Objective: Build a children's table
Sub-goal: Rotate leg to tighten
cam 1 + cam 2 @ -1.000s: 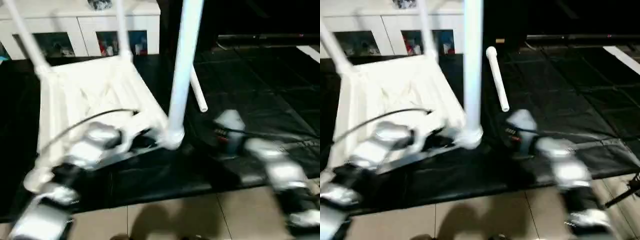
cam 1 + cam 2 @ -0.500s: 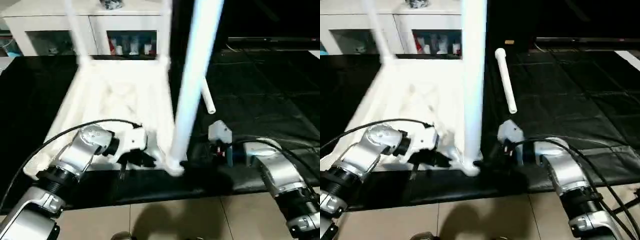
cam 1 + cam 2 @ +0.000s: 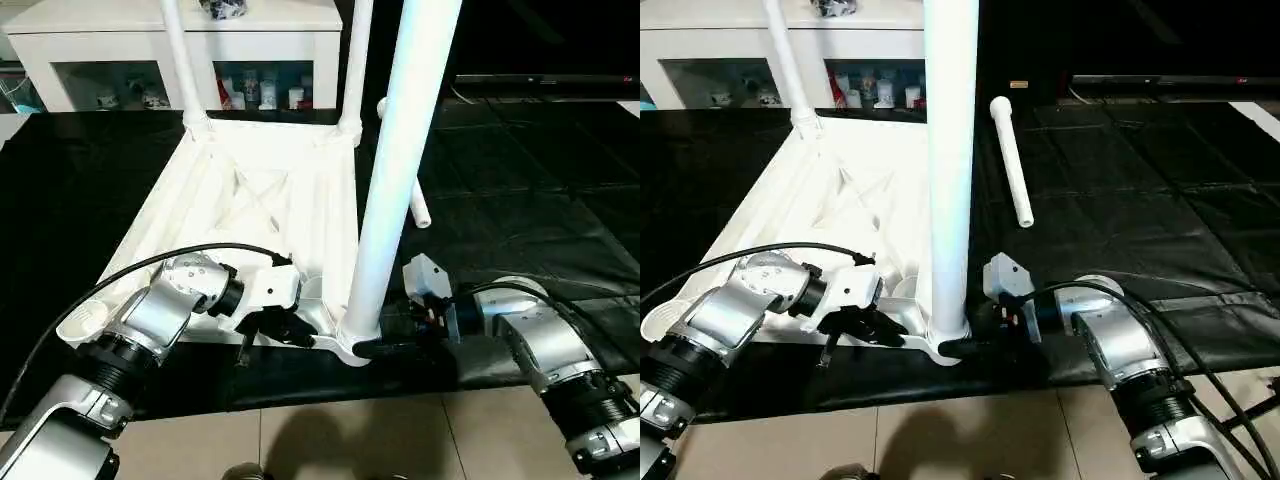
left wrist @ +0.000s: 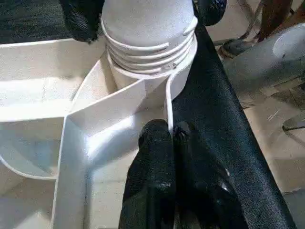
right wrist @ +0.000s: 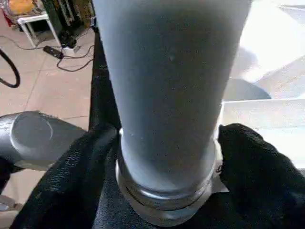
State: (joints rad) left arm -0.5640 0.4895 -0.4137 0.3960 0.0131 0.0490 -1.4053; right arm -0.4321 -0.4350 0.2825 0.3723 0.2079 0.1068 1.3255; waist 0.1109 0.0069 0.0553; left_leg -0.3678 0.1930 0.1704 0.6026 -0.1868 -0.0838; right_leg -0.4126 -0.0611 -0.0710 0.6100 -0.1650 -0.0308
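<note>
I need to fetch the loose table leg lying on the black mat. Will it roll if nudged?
Probably: the loose leg is a smooth round tube lying flat on the mat. Its taper suggests it would curve rather than roll straight. Hollow plastic, so likely light and stiff.

No text, label, brand, number or sign can be read on anything in these pictures; the small items behind the glass doors are too unclear.

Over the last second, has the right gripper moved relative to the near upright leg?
Yes. The right gripper closed in on the upright leg from the right: earlier black mat showed between them, now it sits at the leg's base.
</note>
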